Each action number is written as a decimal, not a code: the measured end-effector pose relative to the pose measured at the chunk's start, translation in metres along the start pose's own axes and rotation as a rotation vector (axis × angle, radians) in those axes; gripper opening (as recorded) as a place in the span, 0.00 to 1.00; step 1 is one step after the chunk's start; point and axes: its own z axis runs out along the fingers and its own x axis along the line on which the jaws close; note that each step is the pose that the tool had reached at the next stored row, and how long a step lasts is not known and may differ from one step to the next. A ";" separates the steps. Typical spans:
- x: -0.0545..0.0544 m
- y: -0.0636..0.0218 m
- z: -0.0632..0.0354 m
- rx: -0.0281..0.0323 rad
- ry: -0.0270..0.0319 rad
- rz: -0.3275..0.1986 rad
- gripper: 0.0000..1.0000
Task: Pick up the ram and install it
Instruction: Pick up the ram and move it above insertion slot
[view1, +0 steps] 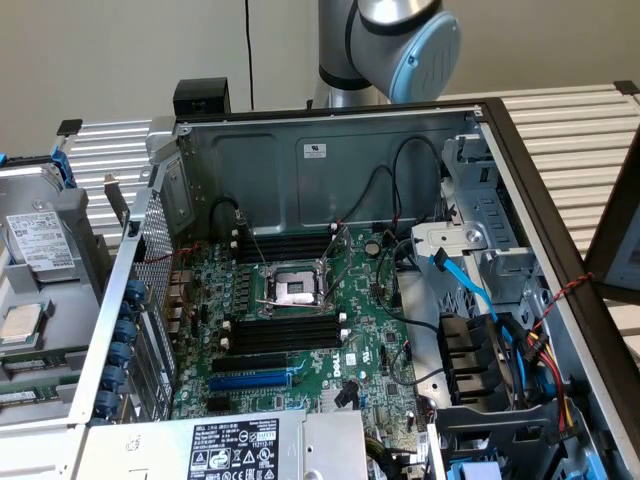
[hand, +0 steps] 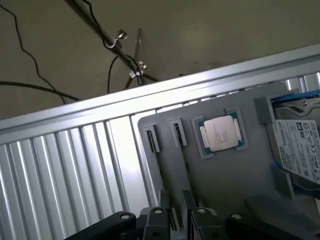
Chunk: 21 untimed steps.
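One ram (hand: 182, 167) stands edgewise, long axis toward the end effector (hand: 178, 217).

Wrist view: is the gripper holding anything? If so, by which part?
Nothing is held. The gripper is open above the gray tray that carries the processor chip.

I see a plain beige wall (view1: 100, 50) across the top of the exterior view, evenly lit, with a thin dark cable (view1: 248, 50) hanging down it left of centre. Below it, a table (view1: 580, 130) of ribbed aluminium slats shows at upper right. On the wrist camera, a tan floor (hand: 225, 30) lies beyond the table's edge, crossed by black cables (hand: 30, 86) and a slanting metal rod (hand: 92, 25).
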 end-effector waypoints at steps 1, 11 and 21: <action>0.000 0.0000 0.0014 0.0016 0.0011 -0.016 0.24; 0.001 -0.0015 0.0157 0.0095 0.0039 -0.091 0.24; -0.001 -0.0056 0.0327 0.0175 0.0117 -0.175 0.24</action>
